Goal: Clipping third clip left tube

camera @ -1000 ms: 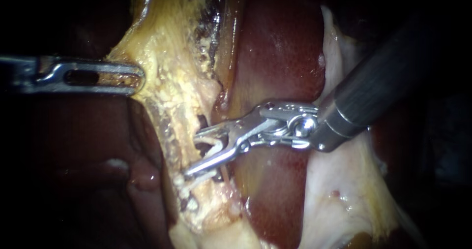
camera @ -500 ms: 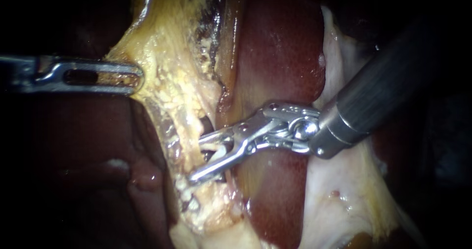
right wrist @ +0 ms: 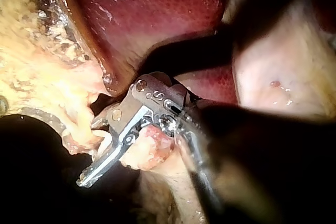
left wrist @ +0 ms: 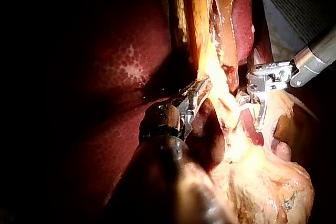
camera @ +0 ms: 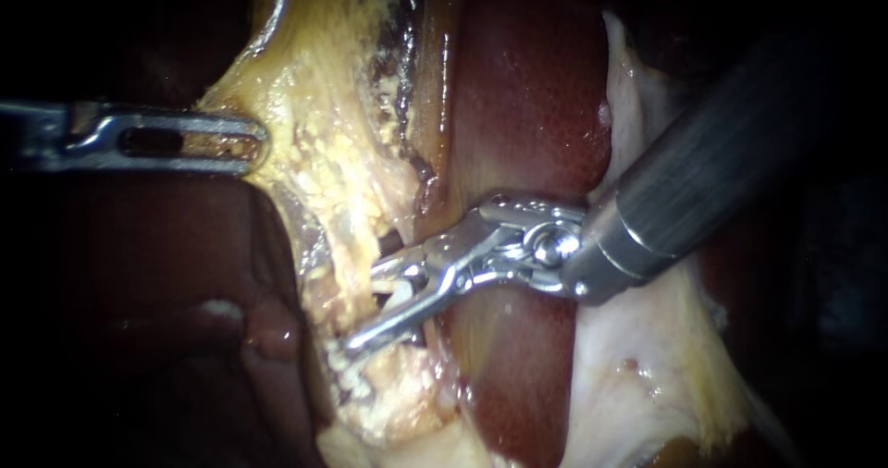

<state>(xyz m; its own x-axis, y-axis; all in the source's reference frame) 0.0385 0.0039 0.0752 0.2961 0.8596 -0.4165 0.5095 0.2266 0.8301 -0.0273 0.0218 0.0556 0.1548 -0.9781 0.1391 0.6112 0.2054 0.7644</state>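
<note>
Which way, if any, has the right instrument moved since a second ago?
Yes. The right instrument has slid left and slightly down, further across the yellow tissue, judged against the left instrument, which stays put.

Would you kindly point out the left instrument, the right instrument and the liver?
left instrument (camera: 259, 144): endoscope view, the tip of its jaws, shut on yellow tissue (camera: 314, 153).
right instrument (camera: 361, 307): endoscope view, the gap midway between its open jaw tips.
liver (camera: 527, 89): endoscope view, its smooth dark red surface.
</note>
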